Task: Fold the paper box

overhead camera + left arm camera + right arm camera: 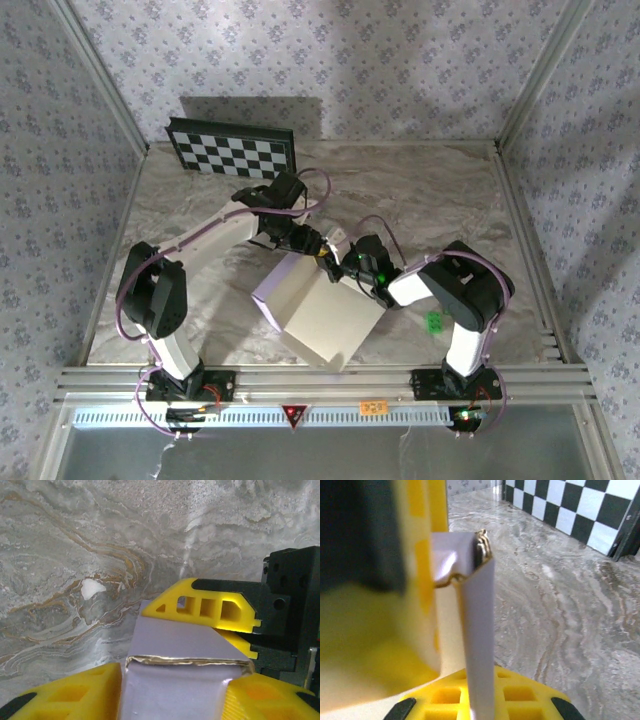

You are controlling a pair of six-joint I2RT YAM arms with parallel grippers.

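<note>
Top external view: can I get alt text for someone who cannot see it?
The left gripper and right gripper meet at the far corner of a partly folded white paper box on a marble-patterned table. A black-and-white checkerboard panel stands at the back wall.

Paper box (318,312) far corner beneath left tool (325,250) and right tool (352,268); its bottom off-frame in wrist views.

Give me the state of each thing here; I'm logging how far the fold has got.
paper box: partly folded, not closed, far flap raised
left gripper: fingers either side of the raised flap, grip unclear
right gripper: shut on the flap's edge
checkerboard panel: standing against the back wall
</note>
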